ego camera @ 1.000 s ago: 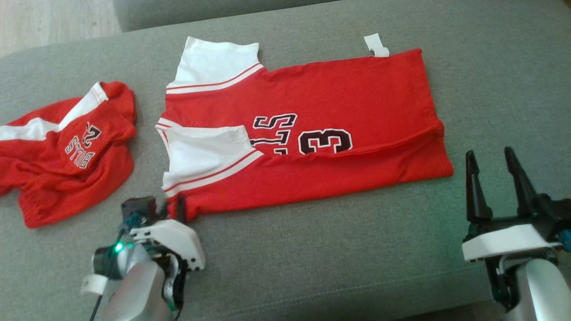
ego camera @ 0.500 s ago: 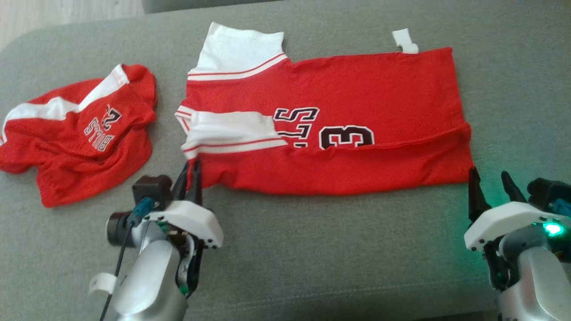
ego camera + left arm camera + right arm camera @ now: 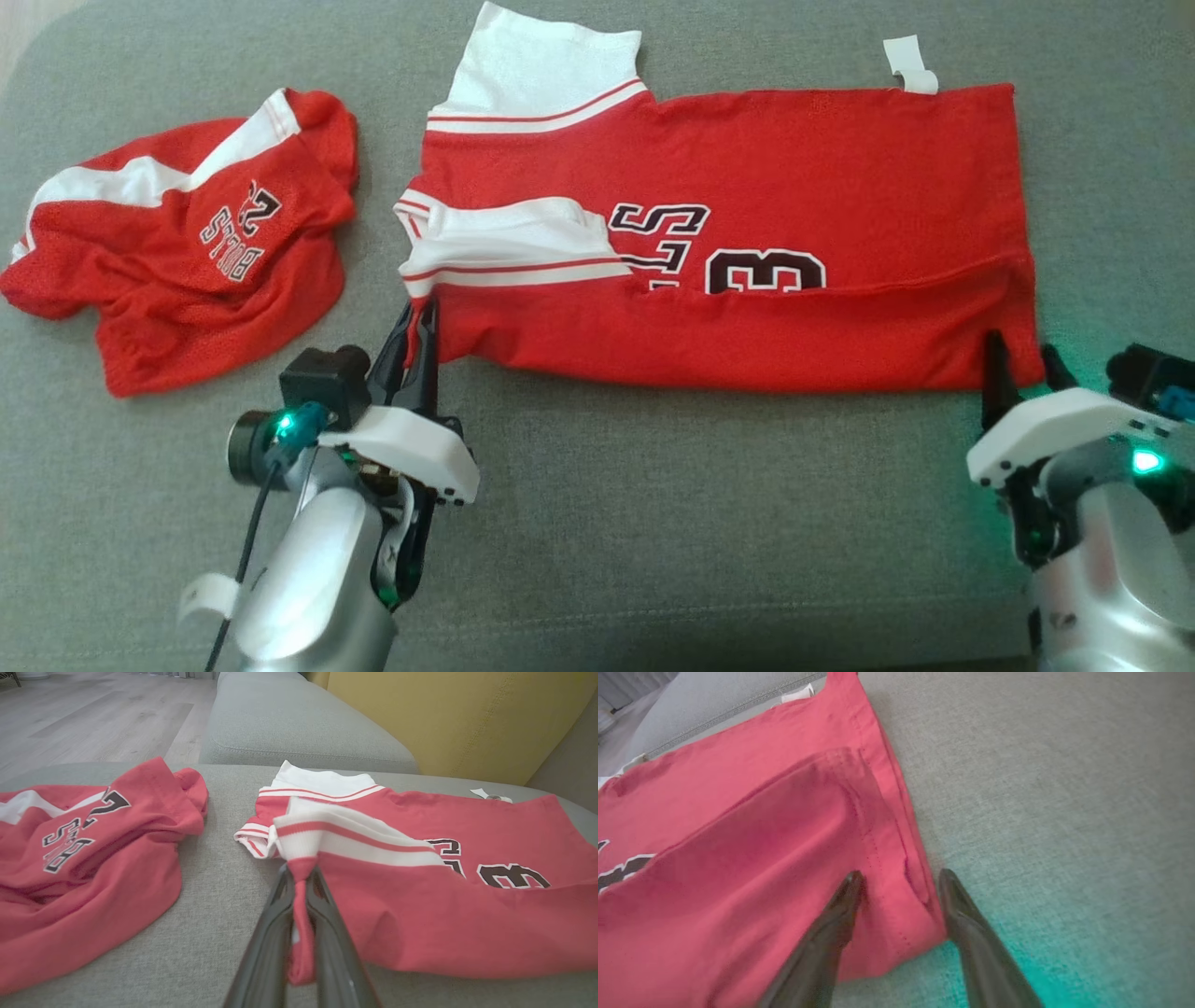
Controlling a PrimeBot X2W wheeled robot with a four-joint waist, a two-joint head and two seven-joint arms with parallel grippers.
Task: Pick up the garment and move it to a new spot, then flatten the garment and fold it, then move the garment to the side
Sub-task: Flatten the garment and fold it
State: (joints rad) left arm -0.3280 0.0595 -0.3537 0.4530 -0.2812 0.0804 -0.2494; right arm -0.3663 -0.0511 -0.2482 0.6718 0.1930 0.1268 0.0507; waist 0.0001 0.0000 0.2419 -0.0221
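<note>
1. The left gripper [image 3: 417,313] reached forward from the lower left of the head view. Its two dark fingers were pressed together on the near left corner of the garment [image 3: 728,168]. In the left wrist view a strip of red cloth ran down between the closed fingers.
2. The right gripper [image 3: 1022,355] stood at the near right corner of the garment with its fingers apart. In the right wrist view one finger lay over the red cloth and the other over the bare sofa cushion [image 3: 653,523], so the hem corner sat between them, not clamped.
3. The garment lay spread on the sofa cushion, its white sleeves to the left and a white label [image 3: 910,65] at its far right edge. Its near edge was folded over the number.
4. A second red garment [image 3: 187,252] lay crumpled to the left, near but apart. Bare cushion stretched along the near side and to the right of the garment. In the left wrist view a wooden floor [image 3: 93,718] and a yellow backrest [image 3: 467,718] lay beyond.
5. One second earlier the left gripper was open beside the corner, and the right gripper was higher up, just beside the hem. The near sleeve, then flat, was now bunched. The whole head view had shifted, so the camera had moved.
</note>
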